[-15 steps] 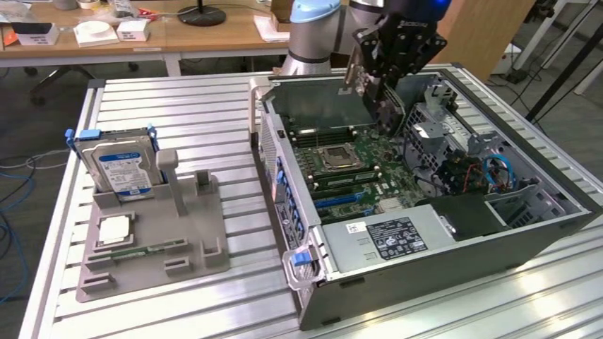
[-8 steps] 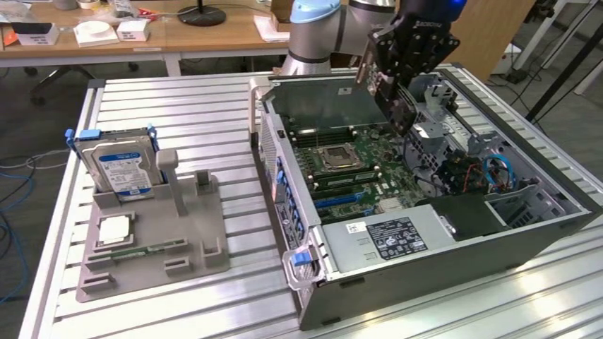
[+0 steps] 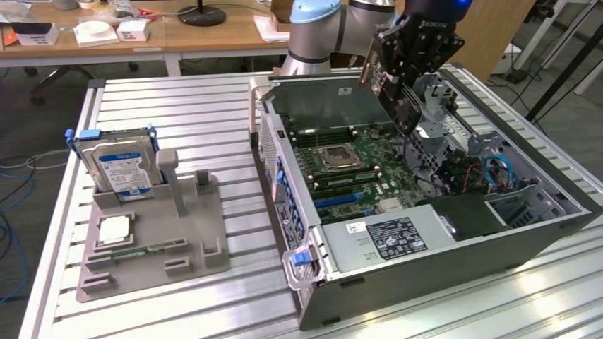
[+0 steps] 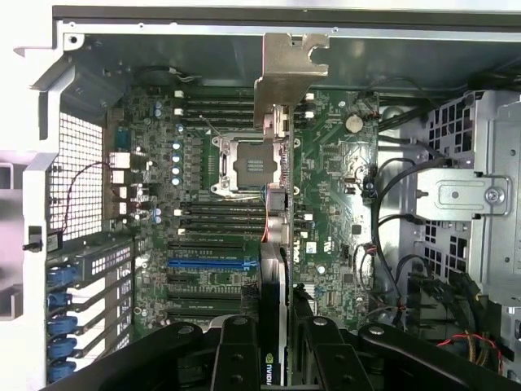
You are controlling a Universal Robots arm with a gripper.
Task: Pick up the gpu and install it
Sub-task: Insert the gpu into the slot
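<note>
The gpu [image 3: 396, 106] hangs tilted above the open computer case [image 3: 311, 282], over the motherboard's far end. It is a flat card with a black cooler and a silver end bracket. My gripper [image 3: 407, 74] is shut on its upper edge. In the wrist view the gpu [image 4: 285, 77] runs edge-on away from my gripper [image 4: 277, 358], bracket farthest out, and hovers over the CPU socket [image 4: 248, 163] and the memory slots. It is clear of the board. The blue expansion slot [image 4: 207, 263] lies beside the card's line.
On the exterior view's left a grey fixture [image 3: 203, 247] holds an upright silver hard drive [image 3: 118, 166] and a narrow green memory stick [image 3: 141, 248]. Drive cages and cables [image 3: 481, 169] crowd the case's right side. A power supply [image 3: 396, 236] fills its near end.
</note>
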